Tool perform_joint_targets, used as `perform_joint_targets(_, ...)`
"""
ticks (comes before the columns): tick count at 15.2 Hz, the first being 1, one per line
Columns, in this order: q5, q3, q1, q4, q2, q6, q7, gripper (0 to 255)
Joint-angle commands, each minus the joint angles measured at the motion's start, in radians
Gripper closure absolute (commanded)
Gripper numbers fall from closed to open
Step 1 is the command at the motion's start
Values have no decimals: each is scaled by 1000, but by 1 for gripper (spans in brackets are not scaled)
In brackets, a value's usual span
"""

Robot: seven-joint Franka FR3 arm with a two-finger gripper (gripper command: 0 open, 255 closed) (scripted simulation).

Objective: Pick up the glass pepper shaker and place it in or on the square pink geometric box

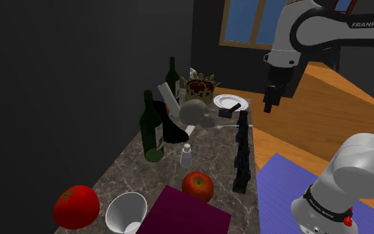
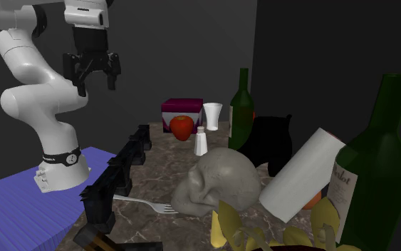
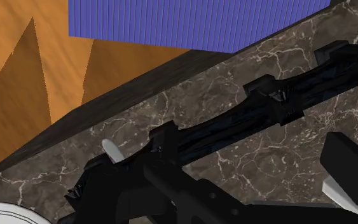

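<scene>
**Inspector:** State of the gripper (image 2: 90, 80)?

**Onlooker:** Released. The fingers stand apart with nothing between them. It hangs high, out past the edge of the marble counter (image 1: 208, 156). It points down at that edge and at the long black piece (image 3: 266, 108) lying along it.

**Inspector:** The pepper shaker (image 1: 186, 155)?

**Onlooker:** Upright on the counter, small and pale, standing free. The green bottle (image 1: 153, 129) is near on one side and the red apple (image 1: 197, 186) on the other. It touches neither.

**Inspector:** The box?

**Onlooker:** The dark pink box (image 1: 188, 214) sits flat at the counter's near end in the shoulder view, with the apple just beside it. Its top is bare, so I judge it is meant as the landing place.

**Inspector:** Stage reached?

**Onlooker:** In my judgement the approach is not yet begun. The shaker is untouched and the gripper is well apart from it.

**Inspector:** Hazards?

**Onlooker:** The long black piece lies between the gripper and the shaker, so coming down from above seems wiser than a low reach. The shaker is narrow and probably tips easily, and the bottle leaves little margin on that side.
</scene>
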Motion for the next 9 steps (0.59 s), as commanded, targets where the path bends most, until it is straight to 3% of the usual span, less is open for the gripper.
perform_joint_targets(1, 0, 0, 0, 0, 0, 0, 0, 0)
perform_joint_targets(9, 78, 116, 75, 78, 236, 138, 92, 0)
